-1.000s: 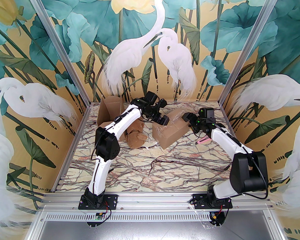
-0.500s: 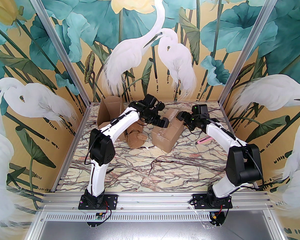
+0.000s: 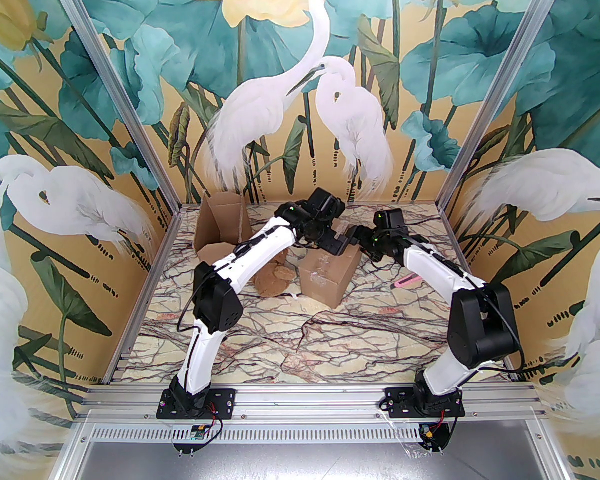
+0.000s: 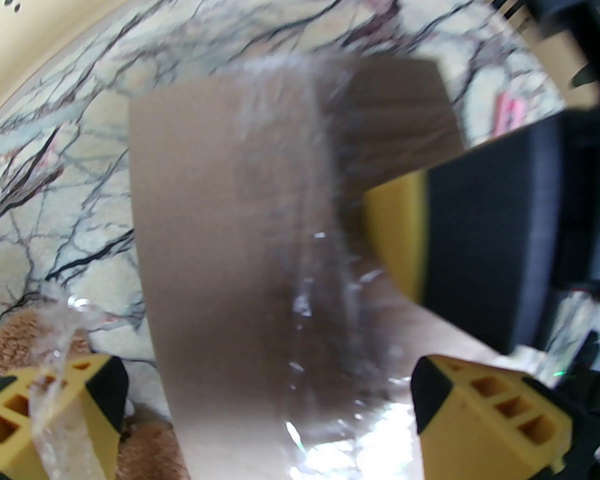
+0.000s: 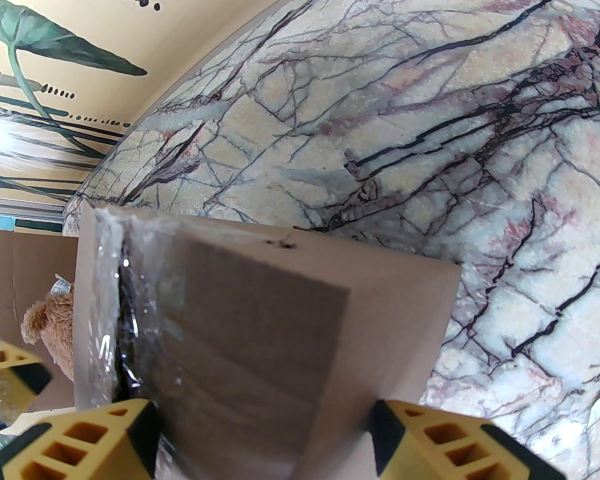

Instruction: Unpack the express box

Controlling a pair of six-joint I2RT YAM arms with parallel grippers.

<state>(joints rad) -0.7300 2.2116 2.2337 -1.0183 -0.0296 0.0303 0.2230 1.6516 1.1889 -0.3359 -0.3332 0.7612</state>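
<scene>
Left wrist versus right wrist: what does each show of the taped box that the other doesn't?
Left wrist: the tape strip along the box, a loose tape scrap on a finger of the left gripper, the pink tool beyond. Right wrist: a dark slit in the taped seam, the open carton behind. Both: the box, the plush toy, the marble table; the right gripper, like the left, is spread open.

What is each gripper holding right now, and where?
Left gripper holds nothing, jaws wide over the cardboard box; right gripper straddles its end, grip unclear.
</scene>
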